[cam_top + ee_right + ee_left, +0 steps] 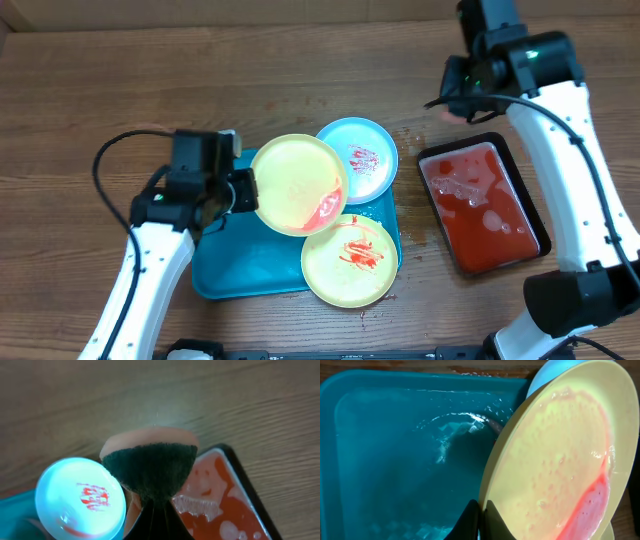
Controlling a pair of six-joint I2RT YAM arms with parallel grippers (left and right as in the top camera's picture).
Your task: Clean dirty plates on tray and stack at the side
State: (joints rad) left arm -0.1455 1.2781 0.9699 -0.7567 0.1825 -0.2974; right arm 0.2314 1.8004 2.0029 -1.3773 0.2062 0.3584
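My left gripper [243,190] [482,510] is shut on the rim of a pale yellow plate [298,183] [555,460]. It holds the plate tilted above the turquoise tray [235,262] [395,460], and pink-red liquid has pooled at the plate's low edge. A light blue plate [357,158] [80,497] with red smears lies at the tray's far right corner. Another yellow plate [350,260] with red smears rests on the tray's near right corner. My right gripper [455,100] [158,507] is shut on a sponge [149,462], orange with a dark scrubbing face, held above the table behind the black tray.
A black tray [540,228] [240,472] of red liquid with pale foam patches sits right of the turquoise tray. Small drips mark the wooden table [100,80] between the two trays. The left arm's cable loops over the table at the left.
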